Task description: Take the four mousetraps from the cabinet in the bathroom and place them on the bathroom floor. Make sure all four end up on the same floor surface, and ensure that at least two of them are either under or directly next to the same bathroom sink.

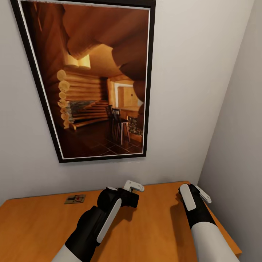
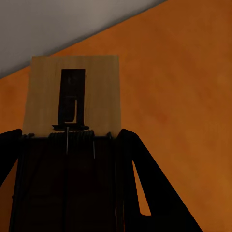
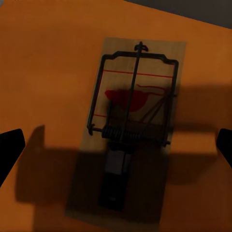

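Left tool (image 2: 70, 145) grips a mousetrap (image 2: 72, 92); no writing legible.

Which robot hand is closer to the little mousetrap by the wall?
Left. The left gripper hovers to the right of that mousetrap on the cabinet; the right gripper is farther right.

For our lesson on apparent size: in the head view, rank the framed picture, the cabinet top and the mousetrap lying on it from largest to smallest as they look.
1. Framed picture, though it hangs nearer the camera's level, so true size is unsure.
2. Cabinet top, partly hidden by the arms.
3. Mousetrap, by far the smallest.
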You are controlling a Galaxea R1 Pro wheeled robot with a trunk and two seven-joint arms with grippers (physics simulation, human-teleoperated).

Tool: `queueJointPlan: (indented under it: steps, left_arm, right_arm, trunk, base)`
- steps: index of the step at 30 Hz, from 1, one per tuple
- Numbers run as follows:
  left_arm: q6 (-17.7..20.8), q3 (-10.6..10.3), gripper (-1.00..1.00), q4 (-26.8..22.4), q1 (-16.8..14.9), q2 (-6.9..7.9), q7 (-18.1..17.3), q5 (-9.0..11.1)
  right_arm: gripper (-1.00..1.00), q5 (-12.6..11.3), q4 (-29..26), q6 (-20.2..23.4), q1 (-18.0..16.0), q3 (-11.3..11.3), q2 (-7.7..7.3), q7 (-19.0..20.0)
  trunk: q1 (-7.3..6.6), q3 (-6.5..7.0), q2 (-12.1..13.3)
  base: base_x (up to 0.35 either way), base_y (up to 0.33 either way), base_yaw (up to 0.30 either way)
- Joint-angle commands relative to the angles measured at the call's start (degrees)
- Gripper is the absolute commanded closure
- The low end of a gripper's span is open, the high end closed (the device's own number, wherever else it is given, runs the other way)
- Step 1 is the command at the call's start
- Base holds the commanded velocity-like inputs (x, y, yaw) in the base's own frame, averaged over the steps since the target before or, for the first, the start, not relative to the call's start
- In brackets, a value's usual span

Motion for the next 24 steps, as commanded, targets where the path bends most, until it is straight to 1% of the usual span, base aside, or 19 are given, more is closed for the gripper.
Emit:
queueJointPlan:
  steps: [1, 6, 11, 24]
  left_arm:
    - [0.25, -0.03, 1.00, -0.05, -0.06, 0.00, 0.23, 0.20]
    - [0.25, -0.03, 1.00, -0.05, -0.06, 0.00, 0.23, 0.20]
    - [0.24, -0.03, 1.00, -0.05, -0.06, 0.00, 0.23, 0.20]
    - [0.25, -0.03, 1.00, -0.05, -0.06, 0.00, 0.23, 0.20]
  right_arm:
    - [-1.00, -0.39, -0.10, 0.35, -0.02, -0.14, 0.03, -0.22]
    - [-1.00, -0.34, -0.12, 0.30, -0.02, -0.14, 0.02, -0.28]
    - [-1.00, -0.30, -0.13, 0.29, -0.02, -0.14, 0.02, -0.35]
    - [-1.00, -0.29, -0.13, 0.29, -0.02, -0.14, 0.02, -0.48]
  trunk:
    - [0.02, -0.11, -0.06]
    - [0.02, -0.11, -0.06]
    - [1.12, -1.00, -2.07]
    - [1.12, -1.00, -2.07]
  base:
    - [0.000, 0.000, 0.000]
    - [0.000, 0.000, 0.000]
    - [0.000, 0.000, 0.000]
    - [0.000, 0.000, 0.000]
